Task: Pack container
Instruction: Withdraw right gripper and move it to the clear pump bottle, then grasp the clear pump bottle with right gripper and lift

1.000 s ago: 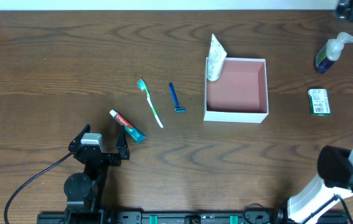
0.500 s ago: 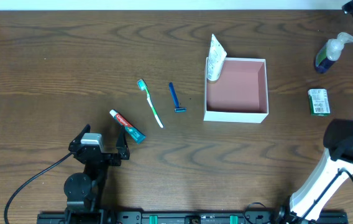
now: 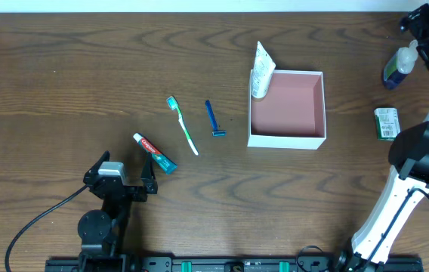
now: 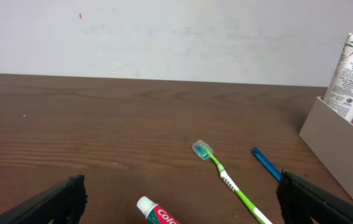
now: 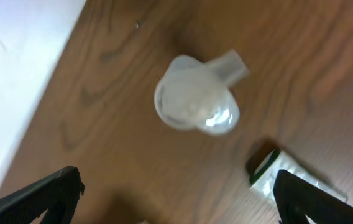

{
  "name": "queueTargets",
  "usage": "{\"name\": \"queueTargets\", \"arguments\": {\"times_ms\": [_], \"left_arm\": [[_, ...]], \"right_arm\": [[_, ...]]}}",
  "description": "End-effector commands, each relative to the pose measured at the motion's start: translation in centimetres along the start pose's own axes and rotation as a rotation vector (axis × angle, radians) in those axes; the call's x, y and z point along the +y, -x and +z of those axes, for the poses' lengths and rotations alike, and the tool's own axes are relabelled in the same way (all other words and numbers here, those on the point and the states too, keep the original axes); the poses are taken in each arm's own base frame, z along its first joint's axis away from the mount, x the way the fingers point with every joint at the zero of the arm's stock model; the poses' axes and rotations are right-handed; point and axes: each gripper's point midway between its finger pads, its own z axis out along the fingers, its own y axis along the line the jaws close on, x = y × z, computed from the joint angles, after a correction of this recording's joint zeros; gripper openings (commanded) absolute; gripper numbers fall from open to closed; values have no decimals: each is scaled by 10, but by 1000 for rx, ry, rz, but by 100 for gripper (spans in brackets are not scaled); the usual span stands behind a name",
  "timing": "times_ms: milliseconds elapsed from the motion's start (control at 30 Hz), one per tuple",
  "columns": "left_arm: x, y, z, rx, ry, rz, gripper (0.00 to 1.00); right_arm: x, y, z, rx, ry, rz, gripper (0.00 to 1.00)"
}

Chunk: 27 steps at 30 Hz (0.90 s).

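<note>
The container (image 3: 323,106), a square white-walled box with a dusty-pink inside, stands right of centre, with a white Pantene tube (image 3: 261,72) leaning in its far left corner. Its left wall shows in the left wrist view (image 4: 335,146), with the tube (image 4: 352,78) above it. A toothpaste tube (image 3: 155,153), a green toothbrush (image 3: 183,125) and a blue razor (image 3: 213,119) lie on the table to its left. My left gripper (image 3: 128,180) is open just in front of the toothpaste (image 4: 161,213). My right gripper (image 3: 424,29) is open, high above the pump bottle (image 3: 400,63), which shows from above in the right wrist view (image 5: 196,101).
A green-and-white soap packet (image 3: 387,123) lies right of the container and shows in the right wrist view (image 5: 291,177). The right arm's white link (image 3: 392,211) crosses the table's right side. The table's far edge meets a white wall (image 4: 164,31).
The right arm has come down over the far right corner, so its gripper now hangs over the pump bottle. The left arm and the objects have not moved.
</note>
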Motion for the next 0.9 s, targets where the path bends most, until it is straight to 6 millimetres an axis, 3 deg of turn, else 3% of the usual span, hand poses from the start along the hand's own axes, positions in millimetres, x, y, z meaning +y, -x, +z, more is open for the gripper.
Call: {"name": "queueTargets", "arguments": {"times_ms": [0,167,467,867], "left_arm": [[4,-17,2,39,13,-9,98],[4,-17,2,39,13,-9,98],[4,-17,2,39,13,-9,98],[4,-17,2,39,13,-9,98]], "right_arm": [[-3,-1,6,4,-25,-388,99],[-19,-21,10,111,-62,-717,95],[-38,-27,33,155,-122,-719,99],[-33,-18,67,89,-108,-708,99]]}}
